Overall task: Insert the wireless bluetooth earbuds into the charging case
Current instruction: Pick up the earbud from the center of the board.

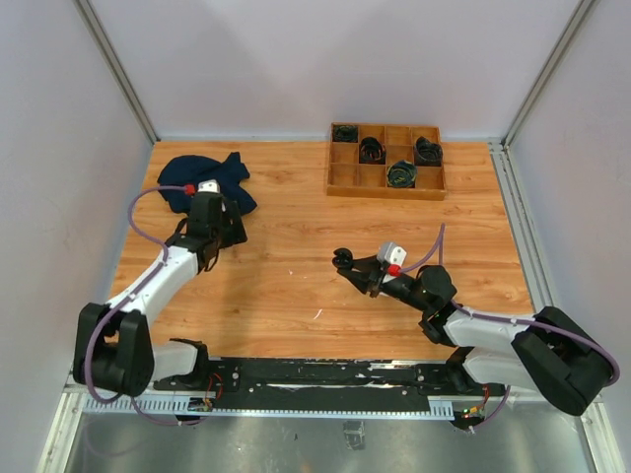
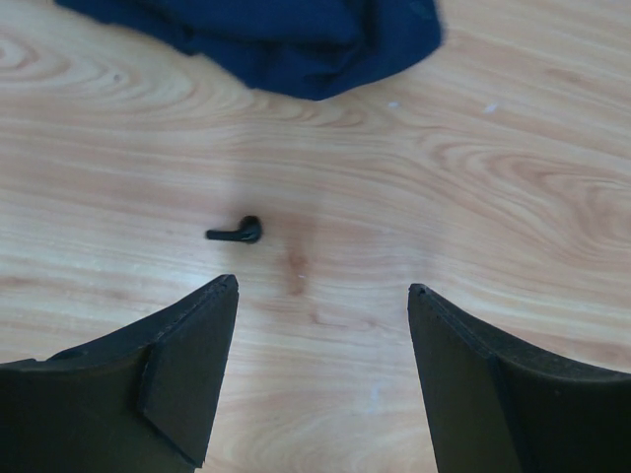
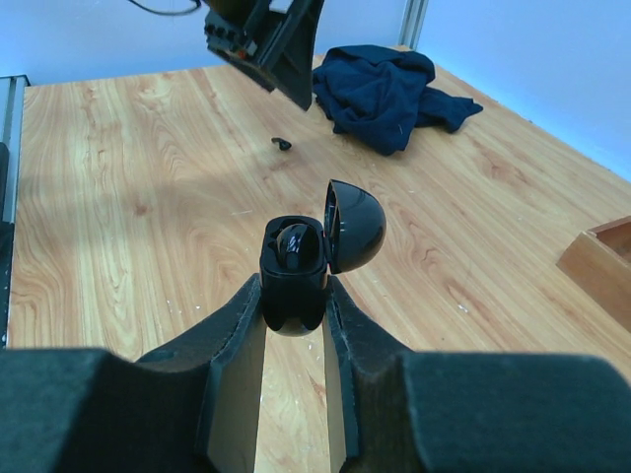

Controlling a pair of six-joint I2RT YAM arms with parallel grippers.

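A black earbud [image 2: 237, 233] lies on the wooden table just ahead of my left gripper [image 2: 321, 286], nearer its left finger. That gripper is open, hovers above the table and holds nothing. The same earbud [image 3: 281, 144] shows in the right wrist view below the left gripper [image 3: 266, 39]. My right gripper [image 3: 294, 296] is shut on the black charging case [image 3: 294, 276], whose lid [image 3: 353, 225] stands open. Another black earbud [image 3: 294, 244] sits inside the case. From above, the left gripper [image 1: 219, 236] is by the cloth. The right gripper [image 1: 360, 268] holds the case [image 1: 345, 260] mid-table.
A crumpled navy cloth [image 1: 207, 182] lies at the back left, just beyond the loose earbud [image 2: 286, 39]. A wooden compartment tray [image 1: 386, 191] with several black items stands at the back right. Walls enclose the table.
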